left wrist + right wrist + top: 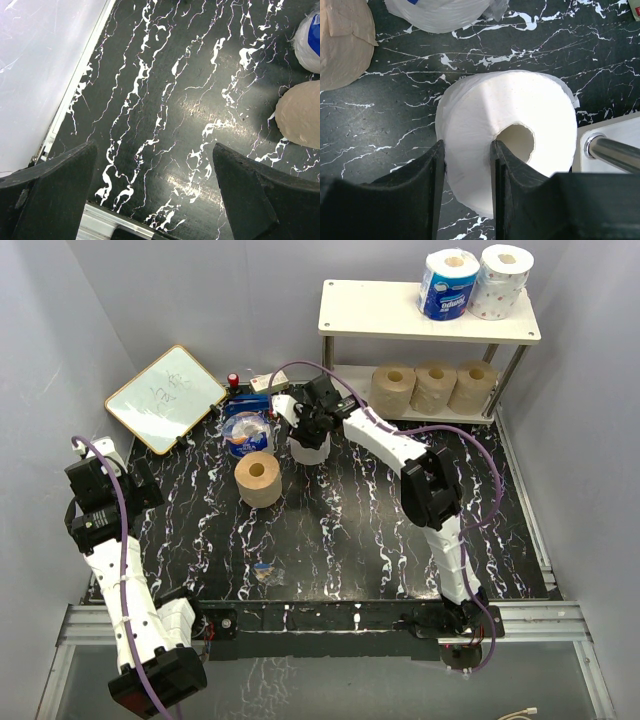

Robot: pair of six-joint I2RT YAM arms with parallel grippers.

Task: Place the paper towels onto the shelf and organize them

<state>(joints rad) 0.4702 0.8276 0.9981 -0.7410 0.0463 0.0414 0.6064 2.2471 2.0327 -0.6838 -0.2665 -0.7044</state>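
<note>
Currently your right gripper [467,147] is clamped on the plain white roll [505,110]: one finger presses the outside of the roll, the other sits at the rim of its hollow core, and the paper wall is pinched between them. That roll stands upright on the black marbled table [350,530], core facing up, just beside the front left leg of the shelf [370,312]. Near it on the other side lie a crumpled plastic bag [245,432] with blue on it, whose contents you cannot make out, and a fourth tan roll [258,480], upright on the table and apart from the white one. Look to the shelf itself: its top board carries the blue-wrapped roll [448,282] and the dotted white roll [502,280], touching side by side at the right end, both on end. Its lower board holds three tan rolls [434,386] in a row, each touching the next, cores up, filling the right part of that tier. Your left gripper [154,150] hangs over the left side of the table with its jaws wide apart, only bare tabletop showing between them. A framed whiteboard [165,397] lies at the far left corner.
</note>
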